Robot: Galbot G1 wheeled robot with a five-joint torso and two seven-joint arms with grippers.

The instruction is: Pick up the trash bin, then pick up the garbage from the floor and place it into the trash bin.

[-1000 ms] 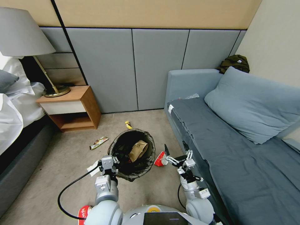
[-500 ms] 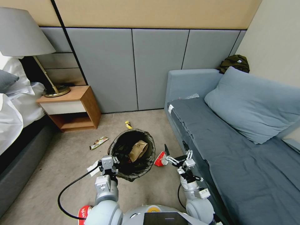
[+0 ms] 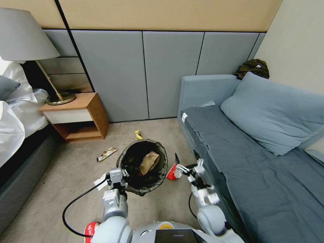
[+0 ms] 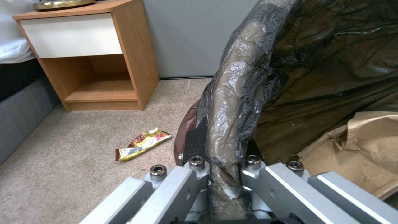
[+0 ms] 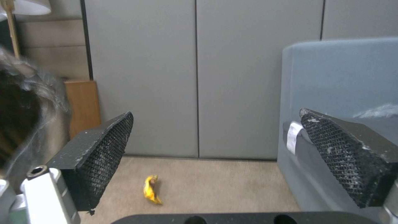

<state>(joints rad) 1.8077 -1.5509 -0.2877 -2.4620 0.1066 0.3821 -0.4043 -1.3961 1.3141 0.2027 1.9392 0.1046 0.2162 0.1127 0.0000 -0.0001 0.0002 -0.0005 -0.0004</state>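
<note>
While left gripper (image 3: pixel 123 174) jaws clamp the trash bin (image 3: pixel 142 166) rim, right gripper (image 3: pixel 186 161), jaws apart, has shifted left

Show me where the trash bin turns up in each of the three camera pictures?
Head view: the trash bin is low in the middle, above the carpet, its rim gripped by the left gripper.
Left wrist view: its bagged rim rises between the fingers.
Right wrist view: a blurred dark edge at one side.
Shared landmark: the wooden nightstand.
</note>
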